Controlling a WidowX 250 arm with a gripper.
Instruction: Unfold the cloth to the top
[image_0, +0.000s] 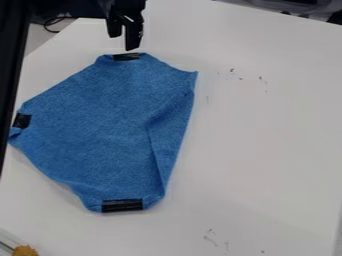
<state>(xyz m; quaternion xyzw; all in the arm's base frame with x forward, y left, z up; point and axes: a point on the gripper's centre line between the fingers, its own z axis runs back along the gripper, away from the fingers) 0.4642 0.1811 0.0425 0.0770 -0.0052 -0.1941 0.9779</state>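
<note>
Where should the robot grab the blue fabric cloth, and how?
Probably at the black tape strip on the top end of the blue fabric cloth. I'd come down from above, then pinch in from the far edge. The cloth narrows to a short edge there, and the black gripper is already right beside it. It lies quite flat, so pinching could be tricky.

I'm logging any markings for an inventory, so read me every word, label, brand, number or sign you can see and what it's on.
There is no text to quote: no readable words, labels, brands, numbers or signs.
Blue cloth: black patches at its edges, no lettering visible.
White table: a few small dark marks that form no readable characters.
</note>
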